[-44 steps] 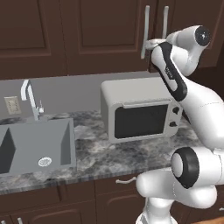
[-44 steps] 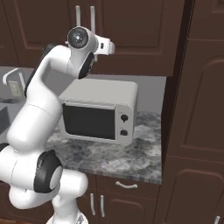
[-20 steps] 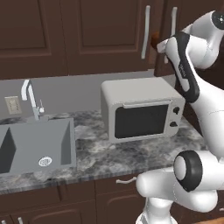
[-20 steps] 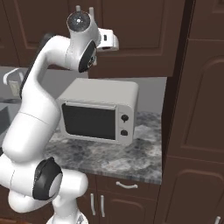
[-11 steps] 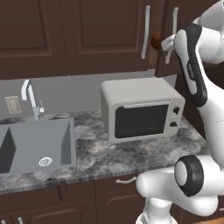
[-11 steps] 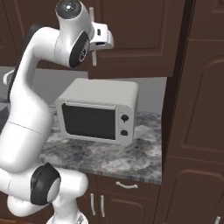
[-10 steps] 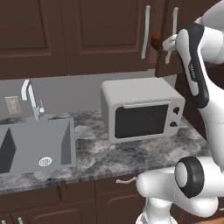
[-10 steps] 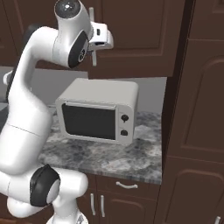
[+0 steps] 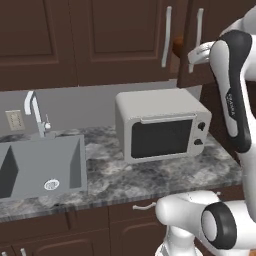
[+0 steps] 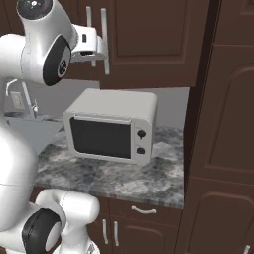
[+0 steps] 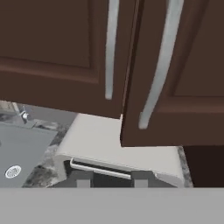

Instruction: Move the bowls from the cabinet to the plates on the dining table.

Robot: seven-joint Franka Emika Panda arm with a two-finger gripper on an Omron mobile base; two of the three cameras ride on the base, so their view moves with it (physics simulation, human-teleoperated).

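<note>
The cabinet (image 9: 120, 40) hangs above the counter, its right door (image 11: 192, 52) swung a little ajar. In the gap beside that door shows a reddish-brown sliver, the edge of one of the bowls (image 9: 175, 45). My gripper (image 9: 196, 54) is up at the ajar door's silver bar handle (image 9: 199, 25). From the right it sits just left of that handle (image 10: 105, 39). In the hand view the gripper (image 11: 111, 178) has its tips slightly parted with nothing between them, and the handle (image 11: 159, 65) stands ahead of it. The plates and the dining table are out of view.
A grey microwave (image 9: 160, 130) stands on the marble counter (image 9: 125, 180) right under the ajar door. A sink (image 9: 40, 165) with a faucet (image 9: 34, 110) lies to the left. A tall dark cabinet (image 10: 223, 124) walls off the right side.
The right cabinet door has come a little further out from the left one. My arm has drawn back toward the right, and my fingers have eased apart.
</note>
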